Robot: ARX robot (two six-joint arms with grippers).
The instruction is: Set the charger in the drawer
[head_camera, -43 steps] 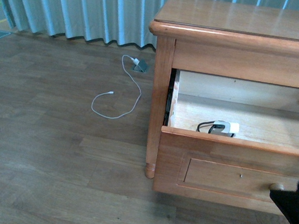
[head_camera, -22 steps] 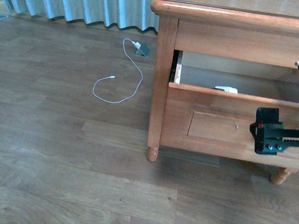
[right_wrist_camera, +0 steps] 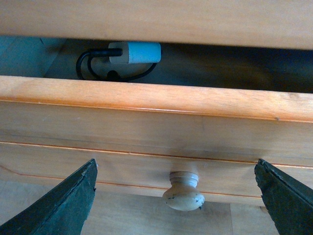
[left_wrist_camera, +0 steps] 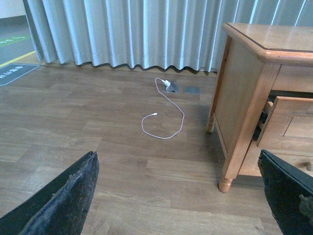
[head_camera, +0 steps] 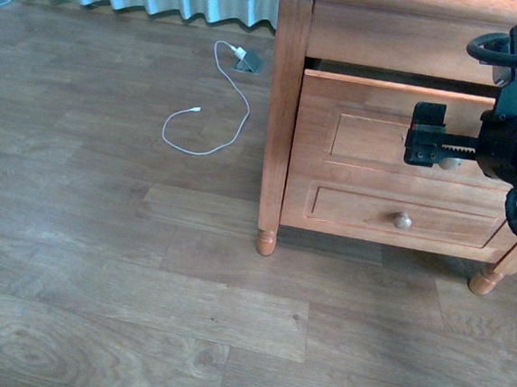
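The charger [right_wrist_camera: 134, 53], a white plug block with a black cable, lies inside the drawer and shows only in the right wrist view, through the narrow gap above the drawer front. The drawer [head_camera: 364, 121], the upper one of the orange-brown nightstand [head_camera: 283, 114], stands a little ajar. My right gripper [head_camera: 439, 148] is open right in front of the drawer. In the right wrist view my right gripper [right_wrist_camera: 176, 210] has its jaws on either side of the pale round knob [right_wrist_camera: 182, 193], apart from it. My left gripper [left_wrist_camera: 176, 200] is open and empty above the floor, left of the nightstand [left_wrist_camera: 244, 98].
A long white cable [head_camera: 213, 117] with a grey adapter [head_camera: 248, 61] lies on the wood floor near pale curtains [left_wrist_camera: 127, 29]. The lower drawer [head_camera: 357, 207] with its knob [head_camera: 403, 221] is shut. The nightstand's front left leg [head_camera: 266, 241] stands on the floor.
The drawer has gone from wide open to almost shut. My right gripper has moved up and in front of its knob. The charger no longer shows in the front view.
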